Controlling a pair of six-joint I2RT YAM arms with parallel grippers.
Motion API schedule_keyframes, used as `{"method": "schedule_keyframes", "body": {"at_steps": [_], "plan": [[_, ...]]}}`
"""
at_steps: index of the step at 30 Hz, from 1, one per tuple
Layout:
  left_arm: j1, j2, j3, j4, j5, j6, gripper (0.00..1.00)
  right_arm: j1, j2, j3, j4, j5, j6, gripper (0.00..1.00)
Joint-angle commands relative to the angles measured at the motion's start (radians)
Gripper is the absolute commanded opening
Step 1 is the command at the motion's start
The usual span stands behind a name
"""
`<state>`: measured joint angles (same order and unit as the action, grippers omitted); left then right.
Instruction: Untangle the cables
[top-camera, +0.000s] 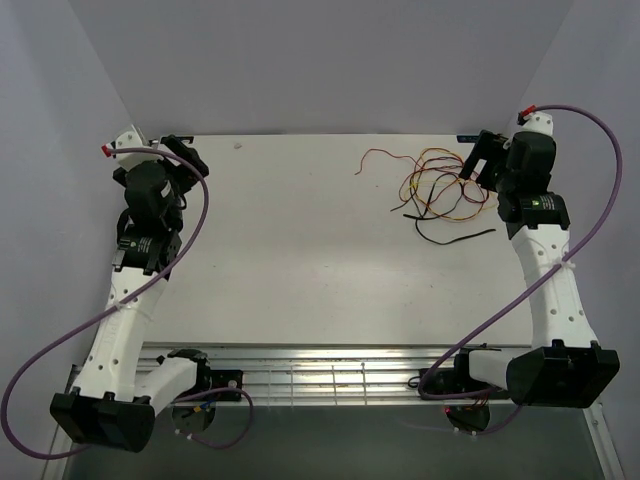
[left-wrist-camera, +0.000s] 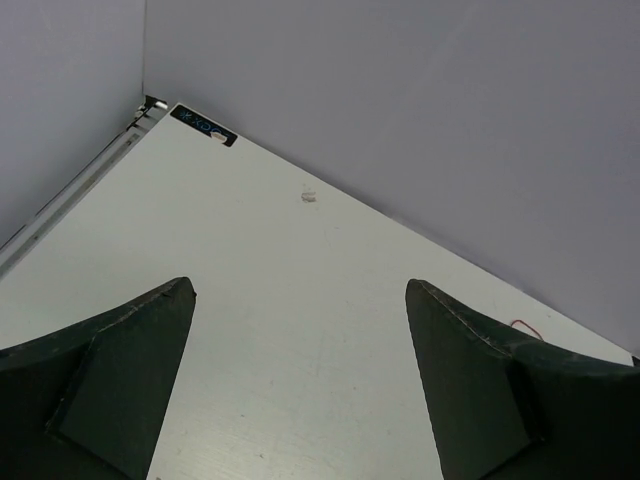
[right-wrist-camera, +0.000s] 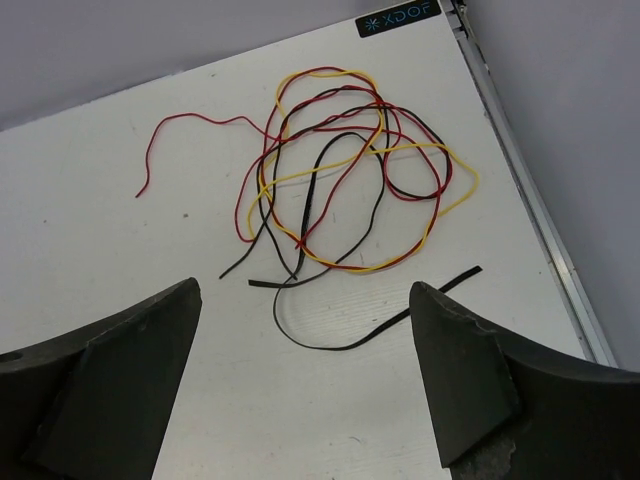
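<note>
The cables (top-camera: 440, 185) lie as a loose tangle of red, yellow and black wires on the white table (top-camera: 300, 260), at its far right. In the right wrist view the cables (right-wrist-camera: 301, 243) overlap in loops. One red end (right-wrist-camera: 190, 118) trails left, and a black cable (right-wrist-camera: 331, 348) curves nearest the fingers. My right gripper (top-camera: 480, 160) (right-wrist-camera: 305, 288) hovers open just beside the tangle and touches nothing. My left gripper (top-camera: 185, 160) (left-wrist-camera: 300, 284) stands open over bare table at the far left corner, holding nothing. A sliver of red cable (left-wrist-camera: 522, 325) shows past its right finger.
Grey walls close in the table on the back and both sides. A metal rail (right-wrist-camera: 530, 200) runs along the right edge, close to the tangle. A black label (right-wrist-camera: 398, 18) marks the far right corner and another label (left-wrist-camera: 203, 127) the far left. Purple hoses (top-camera: 205, 215) loop beside the arms.
</note>
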<state>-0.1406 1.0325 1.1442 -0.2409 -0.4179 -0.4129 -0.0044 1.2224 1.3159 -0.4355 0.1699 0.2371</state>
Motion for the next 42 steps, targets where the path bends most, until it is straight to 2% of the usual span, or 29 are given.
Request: {"method": "schedule_keyframes", "body": {"at_steps": [1, 5, 11, 18, 27, 30, 32, 35, 42], "plan": [[-0.002, -0.032, -0.014, -0.023, 0.065, -0.032, 0.98, 0.000, -0.040, -0.018, 0.035, 0.032, -0.048, 0.90], [-0.002, -0.032, -0.049, 0.026, 0.154, -0.015, 0.98, 0.000, -0.057, -0.049, 0.115, 0.100, -0.082, 0.90], [-0.002, 0.006, -0.069, 0.120, 0.231, -0.001, 0.98, -0.019, 0.052, 0.044, 0.110, 0.117, -0.082, 0.90], [-0.001, 0.144, 0.046, 0.087, 0.206, -0.001, 0.98, -0.066, 0.397, 0.230, 0.084, 0.091, -0.149, 0.90], [0.001, 0.187, 0.040, 0.144, 0.212, 0.002, 0.98, -0.126, 0.808, 0.472, 0.070, -0.013, -0.228, 0.90], [0.001, 0.195, 0.040, 0.140, 0.211, 0.003, 0.98, -0.128, 0.937, 0.600, 0.018, -0.003, -0.232, 0.90], [0.001, 0.199, 0.038, 0.134, 0.208, 0.005, 0.98, -0.128, 0.994, 0.690, -0.014, 0.000, -0.220, 0.90], [0.001, 0.199, 0.032, 0.132, 0.197, 0.009, 0.98, -0.128, 1.068, 0.738, -0.023, -0.021, -0.173, 0.90], [0.001, 0.202, 0.042, 0.098, 0.183, 0.020, 0.98, -0.128, 1.154, 0.743, 0.001, -0.078, -0.072, 0.90]]}}
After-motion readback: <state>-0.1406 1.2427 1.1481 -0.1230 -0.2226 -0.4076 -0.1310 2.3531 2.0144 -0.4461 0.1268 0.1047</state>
